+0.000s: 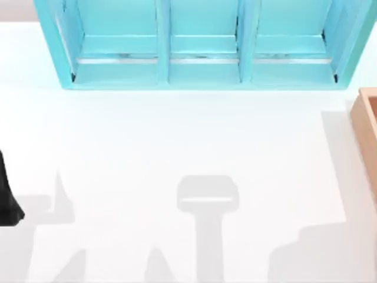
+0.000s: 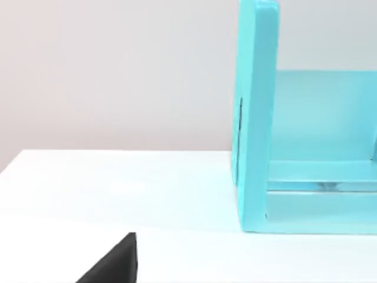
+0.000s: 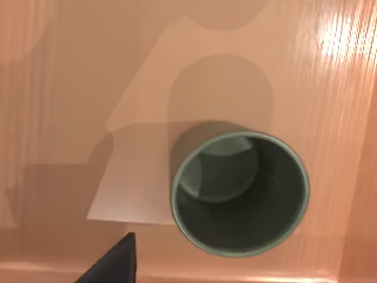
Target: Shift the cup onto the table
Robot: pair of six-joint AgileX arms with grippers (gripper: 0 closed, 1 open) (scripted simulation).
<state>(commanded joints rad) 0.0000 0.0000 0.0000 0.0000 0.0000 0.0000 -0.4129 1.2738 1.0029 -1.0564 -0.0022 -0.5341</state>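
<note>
One cup [image 3: 240,193] upright beneath right arm.

Mostly smooth, shiny stuff here, nothing rough.
The table [image 1: 177,135] is plain matt white; the shelf unit [image 1: 203,44] looks like glossy turquoise paint. The box [image 3: 70,76] is tan wood with visible grain and a sheen. The cup [image 3: 240,194] is smooth dark green, slightly glossy.
</note>
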